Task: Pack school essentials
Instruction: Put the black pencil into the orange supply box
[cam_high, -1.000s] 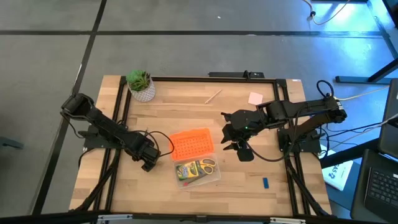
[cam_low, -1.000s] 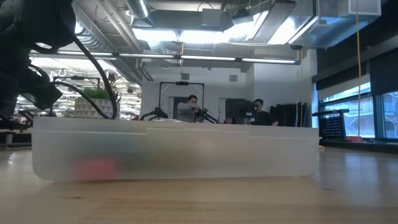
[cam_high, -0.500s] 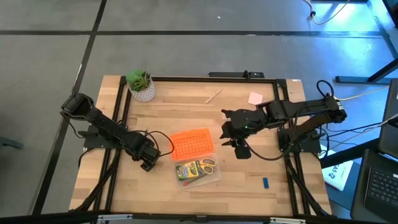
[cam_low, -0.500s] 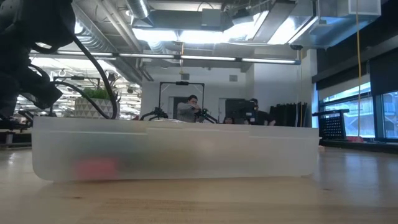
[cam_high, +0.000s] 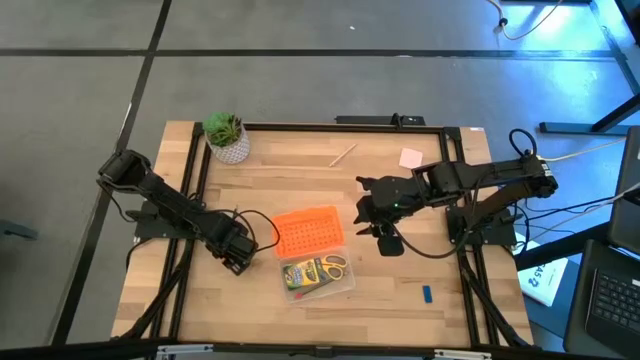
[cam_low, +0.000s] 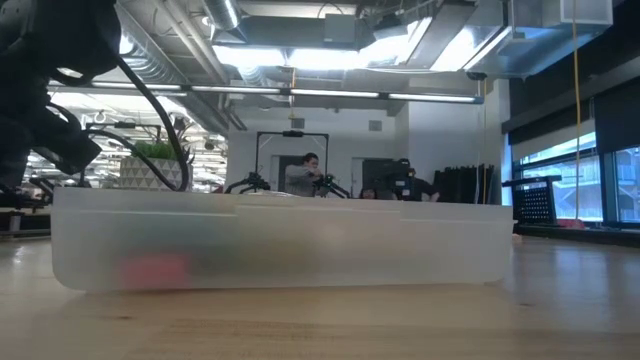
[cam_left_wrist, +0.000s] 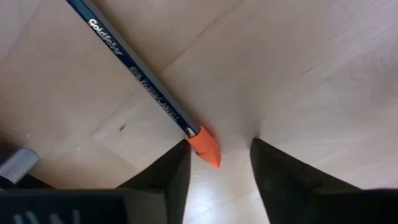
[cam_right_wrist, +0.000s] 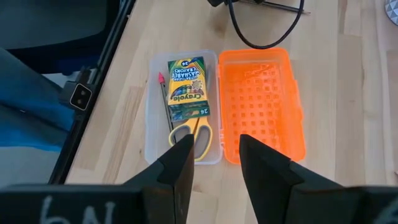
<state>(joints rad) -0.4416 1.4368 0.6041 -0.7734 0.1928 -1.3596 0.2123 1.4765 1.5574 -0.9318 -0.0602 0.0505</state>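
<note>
Two grippers show over the wooden table (cam_high: 250, 310). The left gripper (cam_left_wrist: 219, 155) is low at the table's left side, just beside the orange perforated lid (cam_high: 308, 231), its fingers (cam_left_wrist: 171, 174) partly apart with a gap between them. The orange tip of a dark blue pencil (cam_left_wrist: 137, 78) lies in that gap on the wood, close to one finger; whether it is pinched I cannot tell. The right gripper (cam_right_wrist: 214, 155) hangs above bare table to the right of the open clear case (cam_right_wrist: 152, 112), fingers partly spread and holding nothing. Inside the case lie the green-and-yellow crayon box (cam_right_wrist: 188, 87), yellow-handled scissors (cam_right_wrist: 189, 138) and a red-tipped pencil (cam_right_wrist: 164, 99). A pink note pad (cam_high: 410, 157), a pale wooden pencil (cam_high: 343, 154) and a blue eraser (cam_high: 426, 293) rest on the table outside it.
</note>
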